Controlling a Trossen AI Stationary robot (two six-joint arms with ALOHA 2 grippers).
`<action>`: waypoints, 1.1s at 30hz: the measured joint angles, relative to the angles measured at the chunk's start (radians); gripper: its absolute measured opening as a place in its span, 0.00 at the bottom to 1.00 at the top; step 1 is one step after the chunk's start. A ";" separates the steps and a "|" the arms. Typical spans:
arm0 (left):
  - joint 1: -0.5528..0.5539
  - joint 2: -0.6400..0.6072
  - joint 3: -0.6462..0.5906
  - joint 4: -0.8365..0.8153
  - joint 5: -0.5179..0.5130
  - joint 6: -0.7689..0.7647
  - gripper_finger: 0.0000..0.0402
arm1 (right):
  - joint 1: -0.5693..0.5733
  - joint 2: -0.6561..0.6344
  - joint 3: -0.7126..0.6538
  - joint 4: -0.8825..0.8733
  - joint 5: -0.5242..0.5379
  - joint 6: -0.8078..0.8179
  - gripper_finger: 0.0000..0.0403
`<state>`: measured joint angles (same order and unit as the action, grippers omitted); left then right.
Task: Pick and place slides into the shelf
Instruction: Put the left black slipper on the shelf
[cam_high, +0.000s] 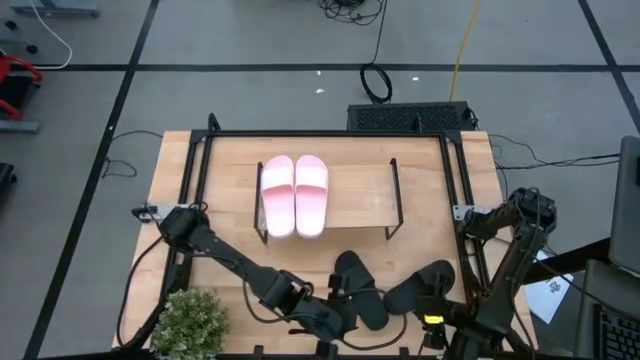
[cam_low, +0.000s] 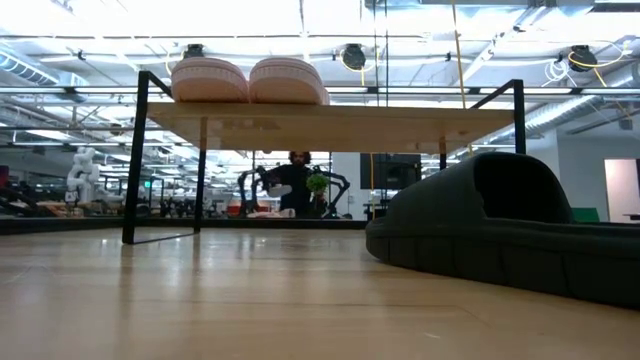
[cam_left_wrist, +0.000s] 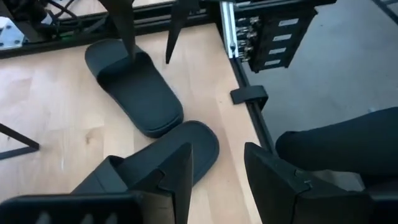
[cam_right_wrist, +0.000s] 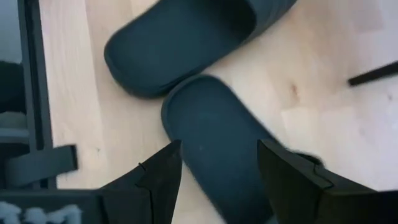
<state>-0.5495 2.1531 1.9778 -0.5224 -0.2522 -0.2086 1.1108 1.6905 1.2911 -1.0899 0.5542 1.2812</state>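
On the wooden tabletop (cam_high: 180, 180), the pink pair (cam_high: 295, 195) sits on the shelf (cam_high: 360, 200); two black slides (cam_high: 390, 290) lie in front. Both the left gripper (cam_left_wrist: 217, 177) and right gripper (cam_right_wrist: 217, 174) hover spread apart. They look light, rubbery; the strap seems best to pinch.

We see a table (cam_high: 170, 170) of pale wood with visible grain and a soft sheen. The shelf (cam_high: 360, 195) has a similar light wooden board on thin matt black metal legs. The pink slides (cam_high: 295, 195) look like smooth, matt foam or rubber, and the black slides (cam_left_wrist: 140, 93) look equally matt.
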 joint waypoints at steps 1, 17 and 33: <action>0.002 0.008 0.000 0.000 0.000 0.006 0.35 | 0.003 0.000 0.000 -0.003 0.018 0.000 0.49; 0.069 0.121 0.000 -0.032 0.038 0.023 0.35 | 0.016 -0.025 0.000 -0.091 0.257 -0.014 0.49; 0.062 0.176 0.000 -0.057 -0.118 0.005 0.35 | 0.064 -0.198 0.001 0.153 0.469 -0.269 0.49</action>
<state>-0.4873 2.3295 1.9778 -0.5796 -0.3702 -0.2035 1.1751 1.4926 1.2919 -0.9370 1.0236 1.0126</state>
